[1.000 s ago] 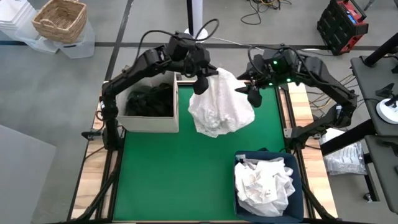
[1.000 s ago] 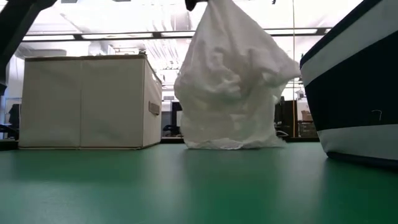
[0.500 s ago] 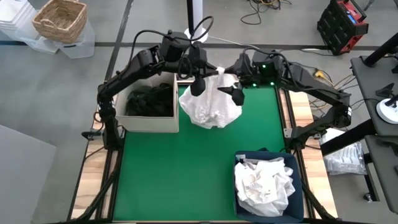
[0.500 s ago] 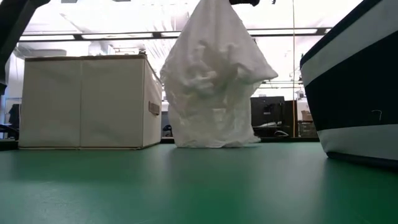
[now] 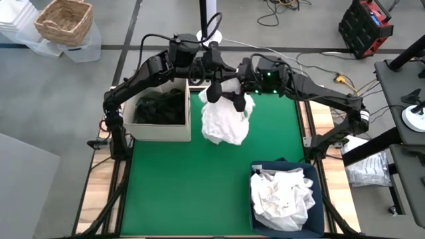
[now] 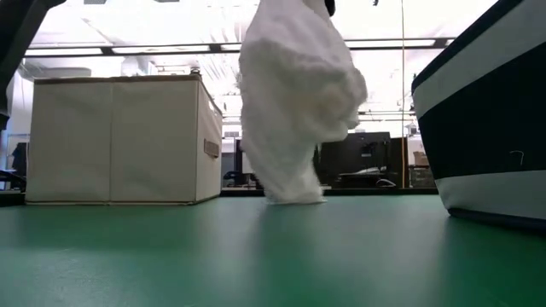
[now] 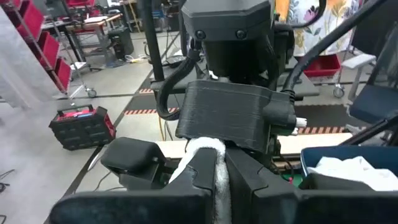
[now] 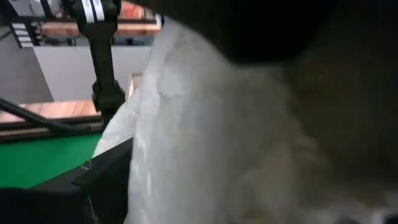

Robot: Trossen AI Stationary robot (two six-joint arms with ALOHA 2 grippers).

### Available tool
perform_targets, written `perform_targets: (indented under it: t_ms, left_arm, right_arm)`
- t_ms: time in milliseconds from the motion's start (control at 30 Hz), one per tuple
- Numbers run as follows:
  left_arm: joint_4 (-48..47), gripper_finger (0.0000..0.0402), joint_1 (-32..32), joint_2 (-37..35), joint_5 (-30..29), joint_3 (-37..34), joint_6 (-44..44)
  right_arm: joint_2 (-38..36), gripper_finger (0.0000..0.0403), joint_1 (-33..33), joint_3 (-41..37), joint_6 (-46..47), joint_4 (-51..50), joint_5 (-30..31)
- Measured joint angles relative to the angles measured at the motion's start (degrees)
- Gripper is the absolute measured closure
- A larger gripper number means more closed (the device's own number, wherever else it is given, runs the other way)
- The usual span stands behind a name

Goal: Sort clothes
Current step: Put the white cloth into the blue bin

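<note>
A white garment hangs in a narrow bundle at the far middle of the table, and its lower end rests on the green mat. My left gripper is above it, shut on its top. My right gripper is right beside it on the right, open, with the garment's upper part between its spread fingers. Dark clothes lie in the beige box. White clothes lie in the navy bin. My left gripper pinches a bunched fold at the garment's top between its two fingers, coming from the side. The garment hangs below the fingers with its lower end on the mat. My right gripper has cloth close against its open fingers; whether it touches I cannot tell.
The beige box stands at the far left of the mat, close to the hanging garment. The navy bin stands at the near right corner. Bare green mat lies between them toward the near edge.
My right gripper has moved toward the table's left, from clear of the garment to right up against its upper part. The garment, held by my left gripper, has shifted slightly left and drawn in from a wide spread shape to a narrow hanging bundle, its lower end staying on the mat.
</note>
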Motion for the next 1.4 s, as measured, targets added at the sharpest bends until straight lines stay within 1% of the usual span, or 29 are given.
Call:
perform_targets:
  t_ms: [67,100,133,200,300,433,467,567,667,733,800,967,1033,1133,1200,1300,1367,1400]
  left_arm:
    - [0.07,0.0401,-0.04,-0.35,-0.82,0.0,-0.66]
    - [0.07,0.0401,-0.09,-0.55,-1.47,0.0,-0.85]
    - [0.09,0.0401,-0.11,-0.75,-2.39,0.0,-1.02]
    - [0.06,0.0399,-0.12,-1.2,-4.01,0.0,-1.47]
    - [0.35,0.0384,-0.04,-1.87,-4.77,0.0,-3.2]
    - [-0.02,0.0354,0.3,-2.93,-5.78,0.04,-4.59]
    - [-0.69,0.0344,0.39,-3.14,-6.12,0.04,-4.59]
    - [-4.03,0.0313,0.73,-3.89,-9.05,0.04,-4.57]
    - [-7.31,0.0281,0.97,-5.04,-15.1,0.07,-4.07]
    - [-9.58,0.0262,1.15,-5.63,-17.84,0.11,-2.93]
    - [-10.76,0.0246,1.18,-6.02,-19.21,0.11,-1.74]
    - [-11.28,0.0223,1.32,-6.54,-19.62,0.11,-0.24]
    - [-11.42,0.0221,1.42,-6.71,-20.28,0.11,0.38]
    - [-12.51,0.022,1.49,-6.88,-23.53,0.11,0.53]
    - [-13.67,0.0219,1.57,-6.99,-26.53,0.09,0.97]
    - [-14.54,0.0219,1.75,-7.1,-29.98,0.07,1.94]
    - [-14.53,0.0219,1.97,-7.24,-30.16,0.07,2.01]
    - [-14.08,0.0219,2.06,-7.28,-30.16,0.07,2.04]
  right_arm:
    - [0.28,0.0045,0.38,0.0,-0.58,1.68,0.01]
    - [0.32,0.0054,0.42,0.0,-0.66,2.18,0.02]
    - [0.3,0.0067,0.44,0.0,-0.7,2.55,0.0]
    - [0.24,0.0107,0.42,0.0,-0.52,2.69,0.0]
    - [-0.06,0.0196,0.42,0.0,-0.34,2.61,-0.06]
    - [-0.16,0.0349,0.55,-0.05,-0.56,2.65,-0.15]
    - [-0.18,0.0366,0.65,-0.07,-0.87,2.63,-0.15]
    - [-0.56,0.0371,0.68,0.07,-0.33,2.16,-0.17]
    - [-1.39,0.0371,0.68,1.67,0.98,0.9,-0.17]
    - [-1.86,0.0372,0.68,4.29,2.02,-1.09,-0.17]
    - [-2.06,0.0372,0.68,8.05,2.49,-5.06,0.08]
    - [-1.11,0.0372,0.69,18.68,2.25,-16.89,0.27]
    - [-0.85,0.0372,0.81,24.01,4.03,-20.36,0.2]
    - [-0.9,0.0372,0.81,31.88,9.01,-24.32,-0.42]
    - [-0.97,0.0372,0.79,36.45,13.82,-26.63,-2.62]
    - [-0.87,0.0372,0.75,41.88,23.58,-27.29,-8.13]
    - [-0.9,0.0372,0.77,43.95,30.08,-26.55,-13.46]
    - [-1.74,0.0372,0.79,43.4,33.11,-24.64,-16.95]
